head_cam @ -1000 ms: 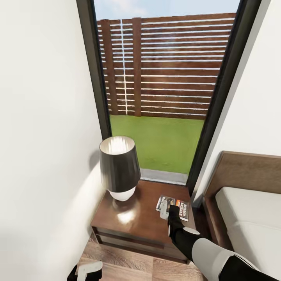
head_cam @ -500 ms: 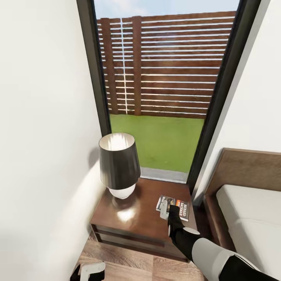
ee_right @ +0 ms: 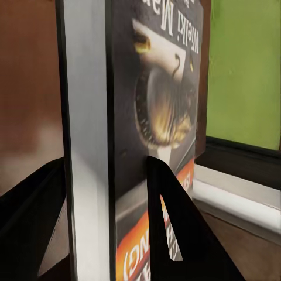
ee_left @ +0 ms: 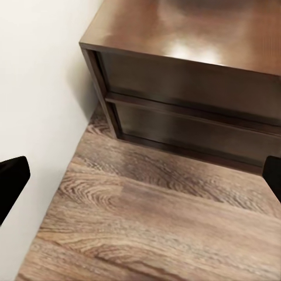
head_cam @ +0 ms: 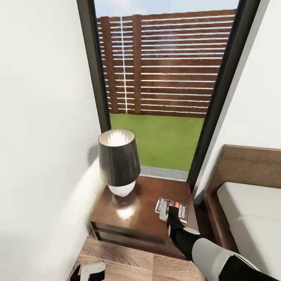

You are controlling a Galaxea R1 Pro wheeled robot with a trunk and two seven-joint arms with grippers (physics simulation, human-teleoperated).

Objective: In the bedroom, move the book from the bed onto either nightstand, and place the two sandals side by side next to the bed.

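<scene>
Book (head_cam: 172, 208) is held above the nightstand (head_cam: 132, 218), right gripper (head_cam: 167, 213) over its near edge, probably to set it down there, off the bed (head_cam: 249, 210); wrist view shows fingers (ee_right: 175, 234) either side of the book, clamped on it; lamp (head_cam: 118, 163) stands beyond; left gripper (head_cam: 90, 270) low over the floor (ee_left: 152, 222), fingers wide apart, empty.

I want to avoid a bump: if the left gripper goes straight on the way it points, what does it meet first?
Probably the floor just before the nightstand; the left gripper points down at the planks, though depth is unclear.
</scene>
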